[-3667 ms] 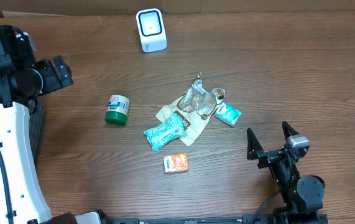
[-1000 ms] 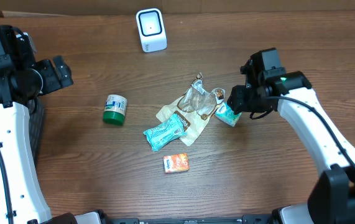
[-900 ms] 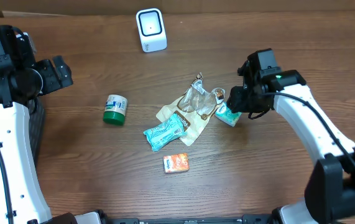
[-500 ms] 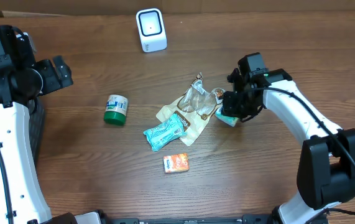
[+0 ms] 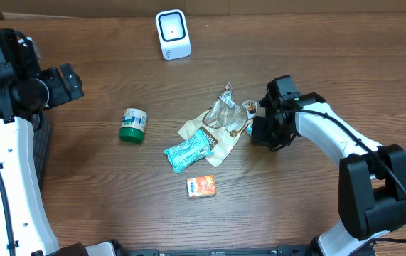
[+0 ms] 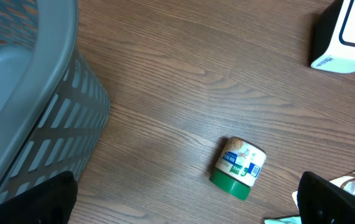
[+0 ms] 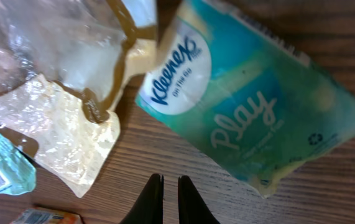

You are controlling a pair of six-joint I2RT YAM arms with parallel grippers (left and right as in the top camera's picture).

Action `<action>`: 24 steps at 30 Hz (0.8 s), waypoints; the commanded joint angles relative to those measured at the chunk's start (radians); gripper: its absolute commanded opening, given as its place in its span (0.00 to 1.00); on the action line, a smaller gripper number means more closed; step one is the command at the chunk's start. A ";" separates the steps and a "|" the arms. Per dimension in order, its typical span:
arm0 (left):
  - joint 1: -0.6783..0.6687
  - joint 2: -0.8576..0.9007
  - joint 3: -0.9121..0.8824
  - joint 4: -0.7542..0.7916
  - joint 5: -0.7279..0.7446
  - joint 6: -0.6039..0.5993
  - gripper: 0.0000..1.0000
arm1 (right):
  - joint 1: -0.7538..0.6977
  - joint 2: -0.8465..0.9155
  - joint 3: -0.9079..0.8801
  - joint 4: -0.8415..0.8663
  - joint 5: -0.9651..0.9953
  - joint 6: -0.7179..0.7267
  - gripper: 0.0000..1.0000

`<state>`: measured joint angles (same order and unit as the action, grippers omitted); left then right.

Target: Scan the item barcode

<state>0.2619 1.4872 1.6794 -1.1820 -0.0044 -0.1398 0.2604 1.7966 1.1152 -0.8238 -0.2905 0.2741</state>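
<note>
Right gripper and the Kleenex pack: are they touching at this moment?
Apart. The right wrist view shows the right gripper shut on nothing, with a strip of bare table between its tips and the Kleenex pack.

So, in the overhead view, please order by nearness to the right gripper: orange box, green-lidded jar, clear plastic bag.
From the right gripper:
1. clear plastic bag, close beside it, on its left.
2. orange box, toward the robot's side.
3. green-lidded jar, far on the left side.

White shells, black joint housings on left arm (image 5: pixel 7 167) and right arm (image 5: pixel 334 135). Thin black cable (image 5: pixel 400 183) looped off right arm. Right fingers (image 7: pixel 153 196) black, tapered.
</note>
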 commanded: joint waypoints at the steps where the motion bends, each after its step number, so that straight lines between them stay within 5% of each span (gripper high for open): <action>1: 0.001 -0.016 -0.002 0.003 -0.005 0.005 0.99 | -0.014 -0.001 -0.011 0.005 0.014 0.023 0.08; 16: 0.001 -0.016 -0.002 0.003 -0.005 0.005 1.00 | -0.139 -0.001 -0.028 0.100 0.275 0.172 0.05; 24: 0.001 -0.016 -0.002 0.003 -0.005 0.005 0.99 | -0.195 -0.001 0.061 0.129 0.053 0.075 0.05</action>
<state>0.2619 1.4872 1.6794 -1.1820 -0.0044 -0.1398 0.0616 1.7966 1.1152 -0.7013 -0.1242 0.3981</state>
